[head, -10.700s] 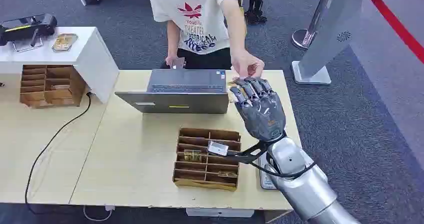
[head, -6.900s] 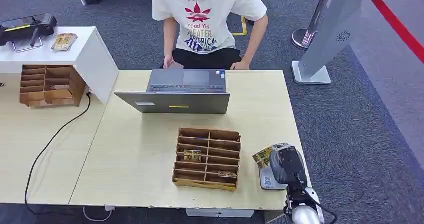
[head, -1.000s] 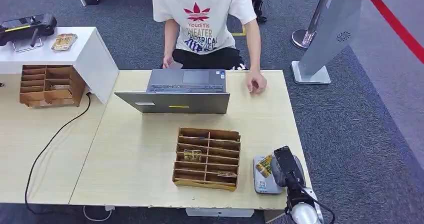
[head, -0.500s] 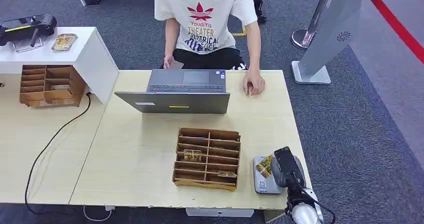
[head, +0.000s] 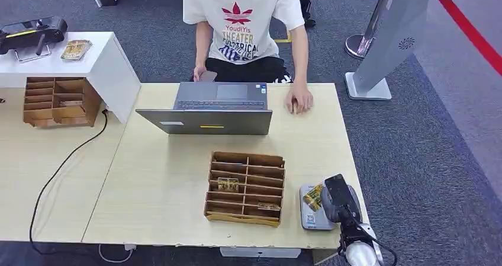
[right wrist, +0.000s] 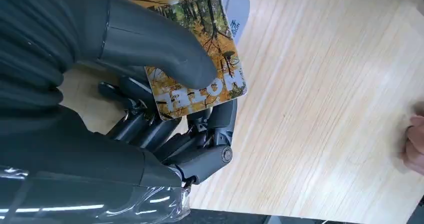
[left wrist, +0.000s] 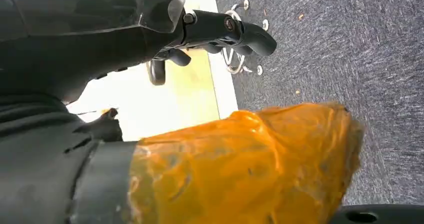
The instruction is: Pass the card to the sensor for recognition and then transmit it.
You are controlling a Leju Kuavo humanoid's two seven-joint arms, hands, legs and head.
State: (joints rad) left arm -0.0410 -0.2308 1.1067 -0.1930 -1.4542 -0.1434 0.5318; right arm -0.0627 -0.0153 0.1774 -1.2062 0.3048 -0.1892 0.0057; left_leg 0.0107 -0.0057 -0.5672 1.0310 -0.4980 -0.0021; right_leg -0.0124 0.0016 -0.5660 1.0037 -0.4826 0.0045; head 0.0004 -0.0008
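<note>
Worktop: pale wood, running from the near edge to the far side, where a person in a white printed shirt sits.

Laptop: grey, open, at the far middle of the worktop. The person's hand rests on the wood just right of it; a second ago it lay slightly further right.

Wooden divider tray: near middle, with small items in two of its slots.

Sensor: flat grey pad at the near right corner, just right of the tray.

Right hand: dark, poised over the sensor, thumb pressing the card against the fingers. Position barely changed over the last second.

Card: autumn-leaf print, held in the right hand, directly above the sensor's face; whether it touches is unclear. Judgement: the reading step is under way, and handing over to the person remains.

Left hand: hanging beside the worktop edge, fingers extended, holding nothing.
</note>
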